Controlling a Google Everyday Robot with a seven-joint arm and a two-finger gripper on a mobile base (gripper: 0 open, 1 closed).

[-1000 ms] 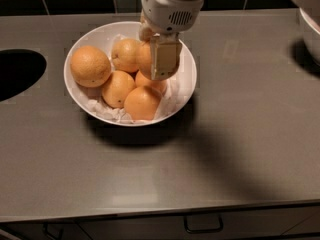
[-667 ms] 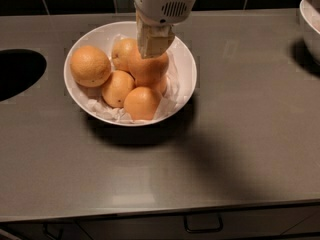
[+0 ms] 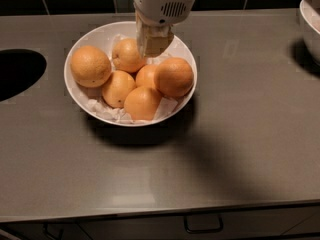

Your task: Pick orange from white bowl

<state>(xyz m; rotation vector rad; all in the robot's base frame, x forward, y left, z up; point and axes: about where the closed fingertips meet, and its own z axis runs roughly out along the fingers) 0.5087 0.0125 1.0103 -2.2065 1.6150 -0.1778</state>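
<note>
The white bowl (image 3: 80,91) stands on the grey counter, lined with crumpled white paper and holding several oranges. The orange (image 3: 174,77), large, round and deep orange, lies at the bowl's right side, touching a smaller orange (image 3: 148,76) in the middle. The equally large, paler, speckled orange (image 3: 90,66) lies at the left. My gripper (image 3: 153,40) hangs from its white wrist over the back of the bowl, just up and left of the orange and beside the back orange (image 3: 127,55). It holds nothing that I can see.
A dark round opening (image 3: 15,74) is cut into the counter at the left. Part of another white bowl (image 3: 312,26) shows at the right edge. A dark tiled wall runs along the back. A drawer handle (image 3: 202,228) is below the front edge.
My gripper has moved up and back from the bowl's right middle toward its rear. The large deep orange it covered now shows fully and still lies in the bowl.
</note>
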